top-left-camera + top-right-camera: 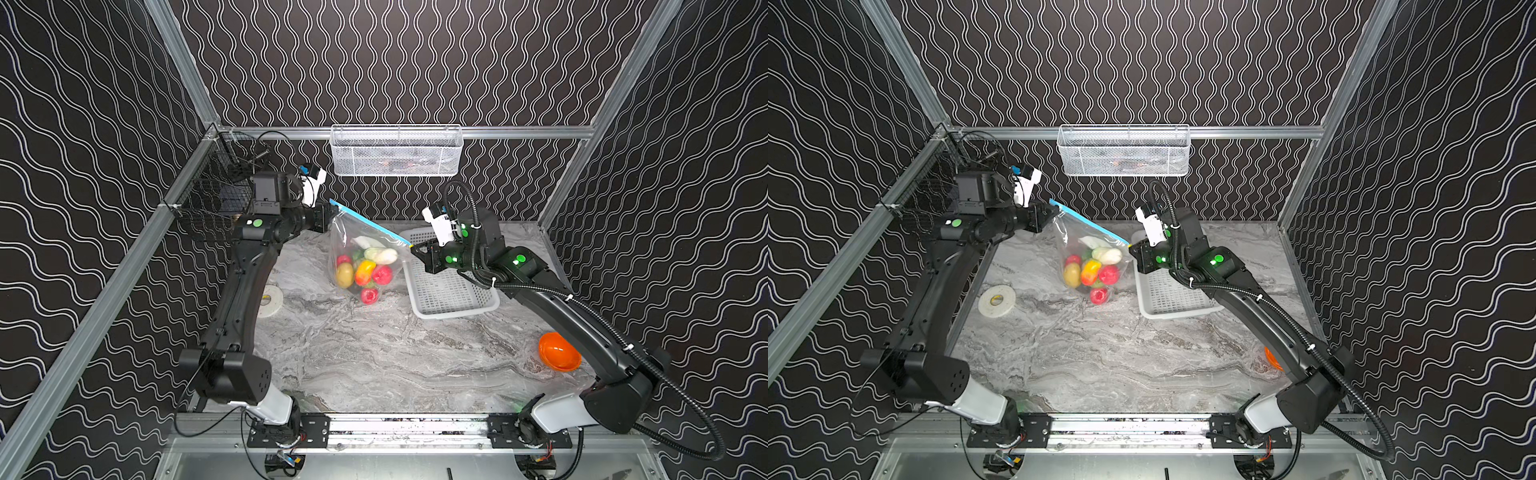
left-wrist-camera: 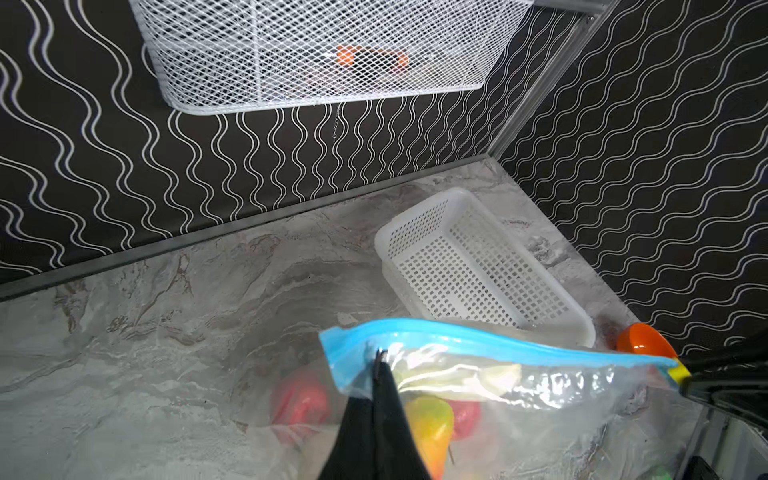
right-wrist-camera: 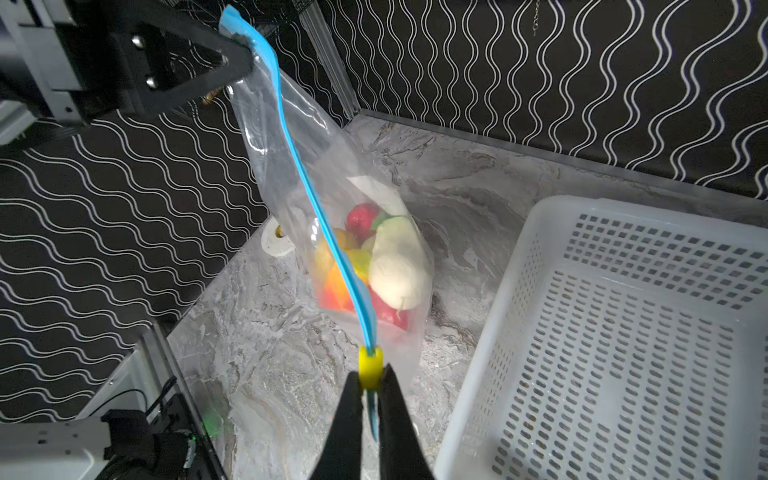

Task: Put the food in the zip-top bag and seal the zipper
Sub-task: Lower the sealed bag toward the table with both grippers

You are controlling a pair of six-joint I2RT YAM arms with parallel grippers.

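Clear bag point(image 1: 347, 232) is strung btwn the two arms, toward the back of the marble table point(image 1: 374, 357), and its bottom seems to rest on the tabletop. L pincer point(image 1: 330, 216) is pressed together on the bag's upper corner, pinching the plastic right by the blue zipper point(image 1: 370, 224). R pincer point(image 3: 370, 388) is pinching the yellow-green slider tab point(image 3: 370, 365) at the lower end of that strip, w/ the blue tail end poking in btwn its tips. In both top views the zipper runs taut, sloping down from L pincer to R pincer. It reads as one flat line, both sides together as far as I can see.

Food point(image 1: 363, 272) sits low in the bag. There's a white radish point(image 1: 382, 254) on top, a yellow potato point(image 1: 344, 275), an orange-yellow pepper point(image 1: 365, 270) and red rounds point(image 1: 381, 274), w/ a bit of green behind. One red round is at the very bottom.

White plastic basket point(image 1: 449, 295) is just beside the bag, under the R arm. Orange bowl point(image 1: 559, 351) is well apart, by the R arm's lower link. Tape roll point(image 1: 996, 300) lies on the table near the L arm. Wire basket point(image 1: 397, 151) hangs on the back wall above.
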